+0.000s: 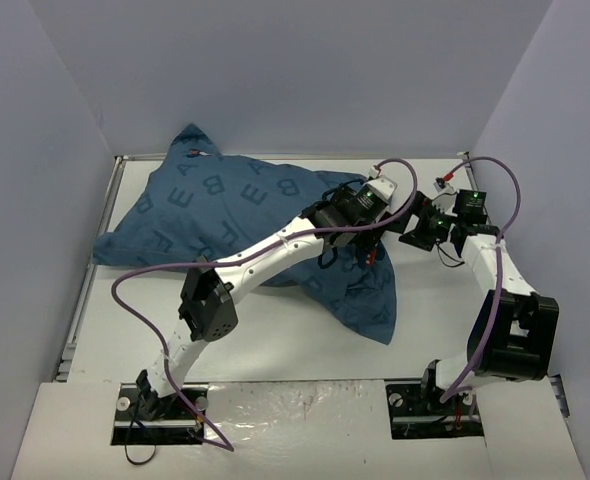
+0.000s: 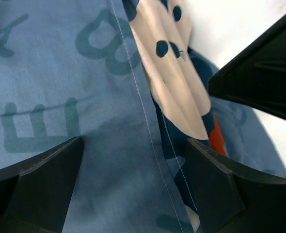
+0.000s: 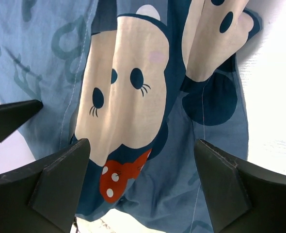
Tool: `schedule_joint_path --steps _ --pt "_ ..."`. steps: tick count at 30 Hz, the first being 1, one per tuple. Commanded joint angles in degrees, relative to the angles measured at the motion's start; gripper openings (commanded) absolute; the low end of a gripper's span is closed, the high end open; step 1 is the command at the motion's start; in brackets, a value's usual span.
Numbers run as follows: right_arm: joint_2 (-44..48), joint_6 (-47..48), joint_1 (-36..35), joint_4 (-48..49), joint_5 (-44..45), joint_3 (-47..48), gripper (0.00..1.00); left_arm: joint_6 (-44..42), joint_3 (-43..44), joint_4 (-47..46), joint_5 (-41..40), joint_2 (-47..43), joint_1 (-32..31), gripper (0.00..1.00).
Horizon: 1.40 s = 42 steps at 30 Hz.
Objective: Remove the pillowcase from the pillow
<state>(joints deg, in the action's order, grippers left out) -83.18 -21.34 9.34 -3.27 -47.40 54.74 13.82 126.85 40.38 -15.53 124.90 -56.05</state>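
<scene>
The teal-blue pillowcase [image 1: 237, 210] with darker letters lies across the table's left and middle, bulging over the pillow, which is hidden inside it. Its loose end [image 1: 367, 300] trails toward the front. My left gripper [image 1: 327, 255] is open over the fabric near that end; in the left wrist view [image 2: 133, 170] a stitched hem [image 2: 148, 121] runs between its fingers. My right gripper [image 1: 407, 238] is open over the right edge of the cloth. In the right wrist view [image 3: 140, 167] it hangs above a mouse face [image 3: 126, 92] with a red polka-dot bow [image 3: 121, 177].
White table [image 1: 275, 340] with raised rails at the left edge [image 1: 90, 270] and back edge. Grey walls close in on three sides. Purple cables [image 1: 155, 320] loop from both arms. The right arm's elbow [image 1: 520, 335] stands at the right front.
</scene>
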Motion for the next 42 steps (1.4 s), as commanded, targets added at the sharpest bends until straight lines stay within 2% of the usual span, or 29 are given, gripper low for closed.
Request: schedule_joint_path --steps 1,6,11,13,20,28,31,33,37,38,42 --pt "-0.76 -1.77 -0.29 2.65 -1.21 -0.95 0.84 -1.87 2.00 4.35 -6.78 -0.54 -0.28 0.83" --pt "-2.34 -1.68 -2.57 5.20 -1.65 0.45 0.84 -3.28 0.16 4.36 -12.15 -0.89 -0.11 0.75" --pt "-3.31 -1.86 -5.12 8.27 -3.05 1.25 0.84 -3.19 -1.51 2.60 -12.51 -2.29 -0.11 0.46" --pt "-3.66 -1.34 -5.56 10.72 -5.32 1.16 0.84 -2.84 -1.86 2.51 -12.33 -2.56 -0.02 0.39" --pt "-4.97 -7.48 -5.83 23.30 -8.59 -0.34 0.84 0.41 -4.15 1.54 -10.76 -7.99 0.33 0.39" --pt "-8.49 -8.45 -8.38 24.01 -5.25 0.63 0.81 9.02 -14.42 -3.37 -3.20 -14.59 3.58 0.34" --pt "-8.32 -9.15 -8.29 27.77 -8.22 -1.21 0.81 10.87 -18.12 -5.22 -1.09 -17.23 5.33 0.33" --pt "-7.70 -10.82 -8.55 33.81 -11.82 -3.66 0.81 11.66 -21.19 -5.84 0.05 -19.34 6.21 0.32" --pt "-8.40 -9.86 -11.62 34.46 -11.32 -5.34 0.79 12.89 -28.74 -9.42 1.46 -25.12 6.57 0.32" --pt "-8.67 -10.81 -12.50 38.56 -11.05 -6.13 0.78 13.16 -30.50 -10.31 1.99 -26.10 6.57 0.33" --pt "-11.29 -25.29 -14.08 56.67 -10.26 -10.88 0.71 14.12 -37.88 -16.19 5.76 -30.15 6.66 0.36"
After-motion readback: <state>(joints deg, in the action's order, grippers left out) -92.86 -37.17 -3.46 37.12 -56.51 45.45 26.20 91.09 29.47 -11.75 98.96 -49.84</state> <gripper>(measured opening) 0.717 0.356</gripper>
